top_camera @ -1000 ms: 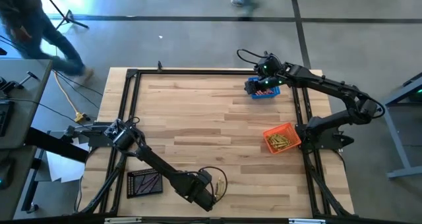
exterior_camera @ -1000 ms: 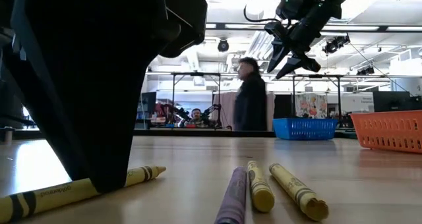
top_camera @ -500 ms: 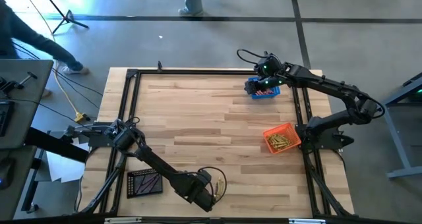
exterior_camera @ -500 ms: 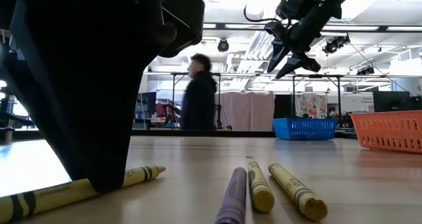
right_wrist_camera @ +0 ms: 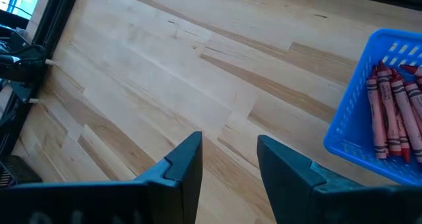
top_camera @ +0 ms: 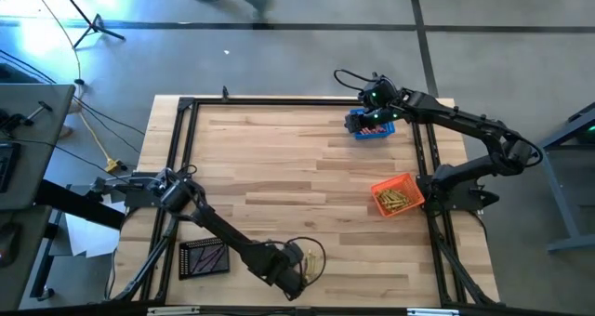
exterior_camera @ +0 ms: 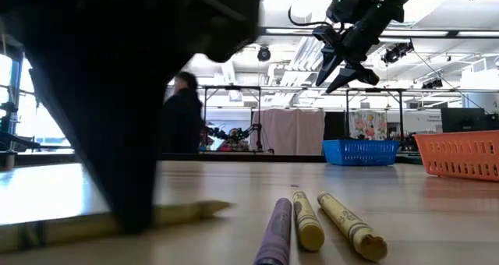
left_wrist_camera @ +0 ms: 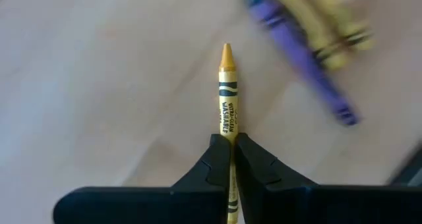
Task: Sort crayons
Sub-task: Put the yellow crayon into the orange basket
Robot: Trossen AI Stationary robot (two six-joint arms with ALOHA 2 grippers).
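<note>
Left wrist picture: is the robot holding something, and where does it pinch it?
Yes. The left gripper pinches a yellow crayon along its wrapped body, tip pointing away. The right gripper holds nothing.

The left arm (exterior_camera: 117,101) hides most of a blurred yellow crayon (exterior_camera: 187,212) — black basket's (top_camera: 204,257) contents unreadable.

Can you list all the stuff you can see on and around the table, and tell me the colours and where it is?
Wooden table: one, light brown, centre.
Blue mesh basket: one, far right, holding red-orange crayons.
Orange mesh basket: one, right edge, holding yellow crayons.
Black mesh basket: one, near left.
Loose crayons: one purple, two yellow, near edge.
Yellow crayon: one, gripped.
People: at least two, one in dark clothes in the background, one by the desk at left.
Left gripper: jaws shut on yellow crayon.
Right gripper: jaws open, above blue basket.
</note>
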